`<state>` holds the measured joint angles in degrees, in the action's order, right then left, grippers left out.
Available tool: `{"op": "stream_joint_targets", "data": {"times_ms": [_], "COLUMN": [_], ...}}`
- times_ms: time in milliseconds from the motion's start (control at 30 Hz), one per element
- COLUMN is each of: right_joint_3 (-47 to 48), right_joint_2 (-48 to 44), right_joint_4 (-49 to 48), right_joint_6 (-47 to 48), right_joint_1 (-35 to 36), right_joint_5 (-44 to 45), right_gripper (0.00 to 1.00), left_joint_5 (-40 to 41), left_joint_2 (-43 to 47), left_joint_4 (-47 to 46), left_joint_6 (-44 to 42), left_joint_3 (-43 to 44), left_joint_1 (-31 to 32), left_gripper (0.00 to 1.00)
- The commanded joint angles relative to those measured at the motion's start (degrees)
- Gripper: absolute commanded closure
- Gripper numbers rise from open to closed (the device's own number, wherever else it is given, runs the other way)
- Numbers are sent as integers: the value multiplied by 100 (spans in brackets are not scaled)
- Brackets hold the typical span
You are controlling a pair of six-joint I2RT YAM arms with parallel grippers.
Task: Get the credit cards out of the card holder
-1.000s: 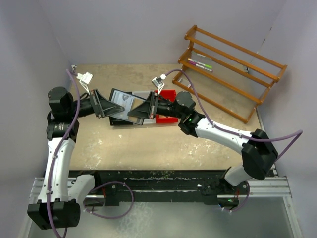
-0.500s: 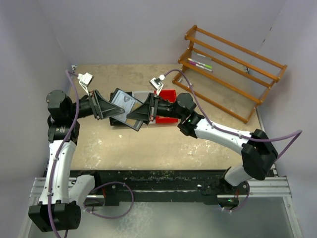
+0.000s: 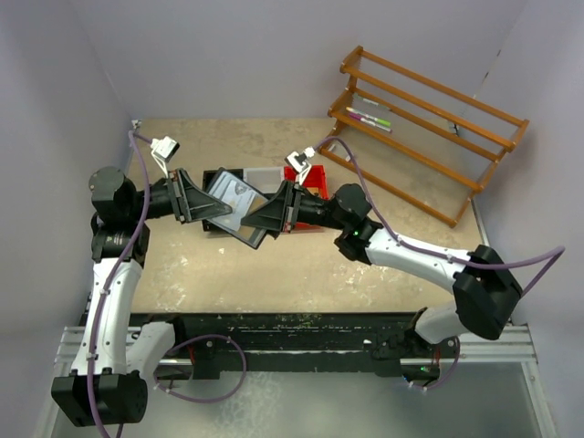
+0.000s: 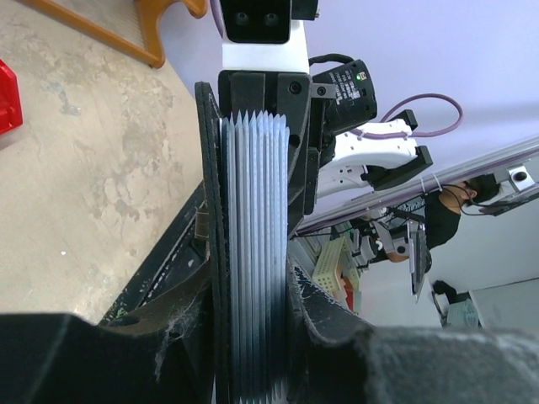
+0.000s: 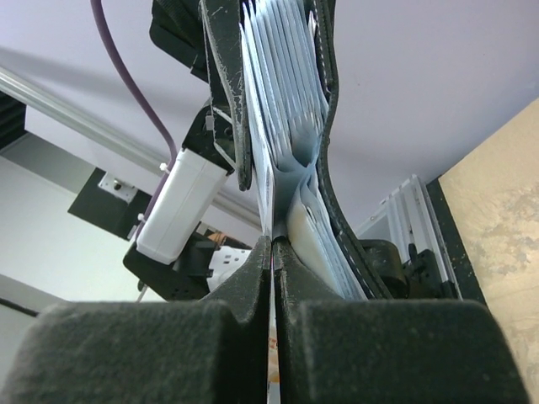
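- Left gripper [image 3: 214, 204]: you see its jaws partly closed, clamping the card holder [image 3: 239, 208]; the holder is open and tilted, held clear of the table [image 3: 274, 265].
- Card holder: its pleated grey-blue pockets fan out between the black covers.
- Right gripper [image 3: 248, 219]: you see its jaws pinched shut with the tips in among the pockets; a red tray [image 3: 313, 178] lies behind.

White-shelled arms [image 3: 108, 292] with black joints, purple cables [image 3: 243, 367], a black left hand [image 3: 225, 208] and right hand [image 3: 248, 219].
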<state>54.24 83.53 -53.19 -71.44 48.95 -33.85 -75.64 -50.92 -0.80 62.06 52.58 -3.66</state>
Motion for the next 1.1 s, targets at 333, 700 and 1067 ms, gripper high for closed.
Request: {"op": "stream_joint_targets", "data": {"times_ms": [333, 700, 1067], "right_joint_3": [-199, 231, -604], "right_joint_2": [-222, 164, 67], "right_joint_4": [153, -503, -1048], "right_joint_6": [195, -289, -520], "right_joint_1": [-105, -149, -149], "right_joint_5": [189, 201, 354], "right_gripper": [86, 79, 100], "left_joint_5": [-248, -136, -38], "left_joint_2": [131, 130, 54], "left_joint_4": [-459, -71, 135], "left_joint_6": [229, -163, -399], "left_joint_3": [107, 186, 297], "left_joint_1": [15, 12, 15], "left_gripper": [77, 81, 80]}}
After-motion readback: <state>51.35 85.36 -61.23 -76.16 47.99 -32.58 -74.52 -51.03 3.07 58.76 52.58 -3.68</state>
